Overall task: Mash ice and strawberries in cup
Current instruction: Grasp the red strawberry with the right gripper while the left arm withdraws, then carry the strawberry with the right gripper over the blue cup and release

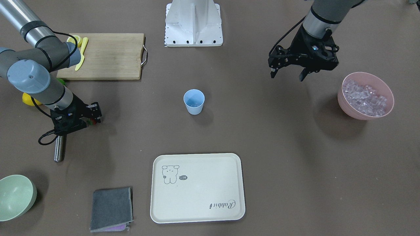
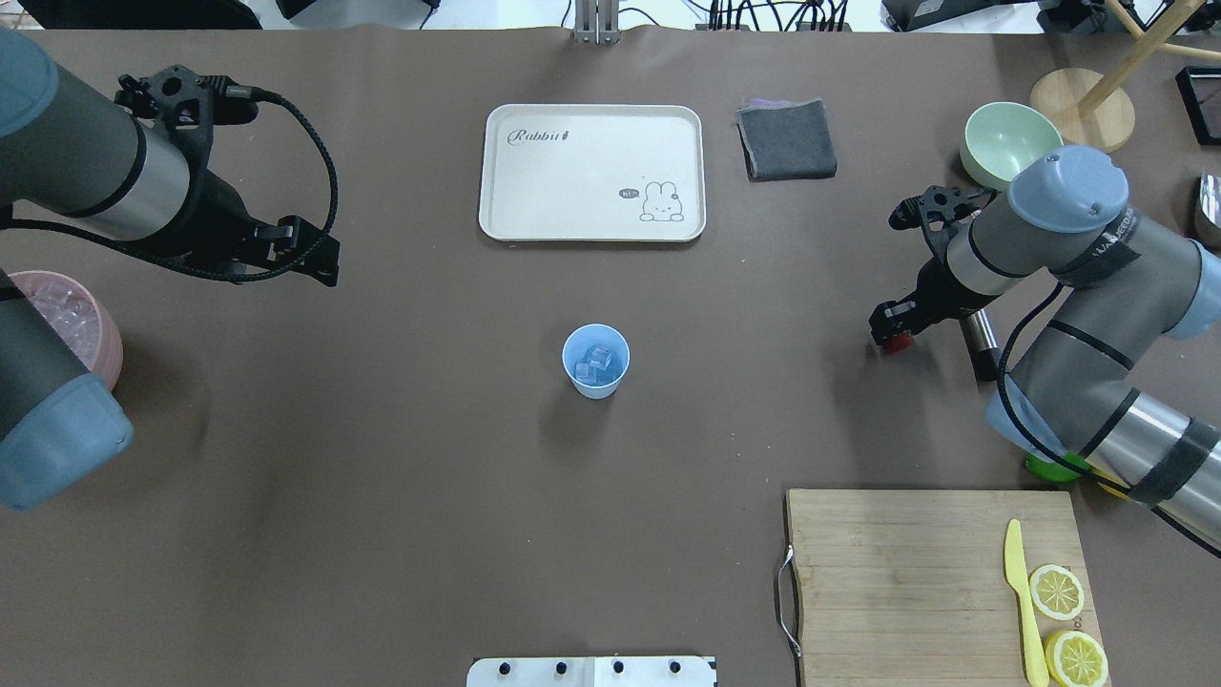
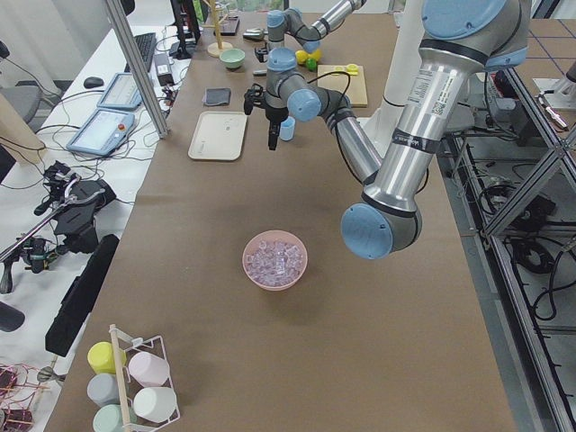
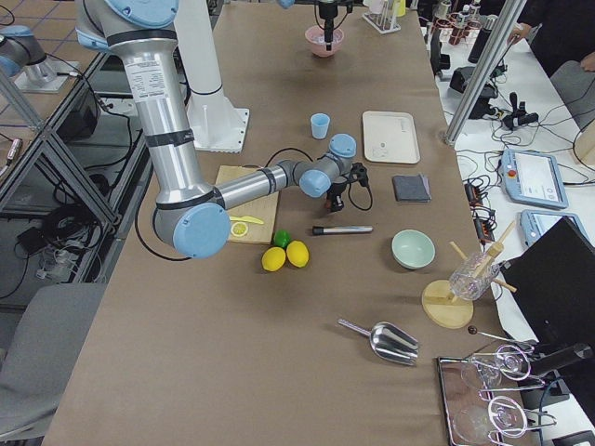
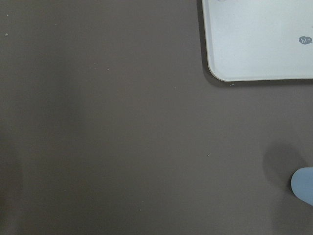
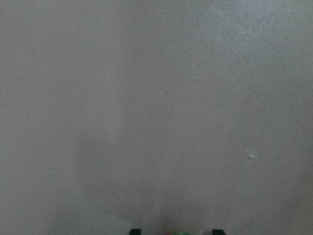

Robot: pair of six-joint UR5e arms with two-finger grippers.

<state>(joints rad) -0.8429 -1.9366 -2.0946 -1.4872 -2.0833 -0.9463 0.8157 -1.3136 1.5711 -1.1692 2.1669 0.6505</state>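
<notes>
The light-blue cup stands upright mid-table with a few clear ice cubes in it; its rim clips the left wrist view's right edge. More ice fills the pink bowl. My left gripper hangs open and empty above the table, between the cup and that bowl. My right gripper is low over the table, closing around the small red strawberry, whose red and green top shows between the fingers in the right wrist view.
A steel muddler lies just beside the right gripper. Also on the table are a cream tray, a grey cloth, a pale green bowl, a cutting board with lemon slices and a yellow knife, and a lime.
</notes>
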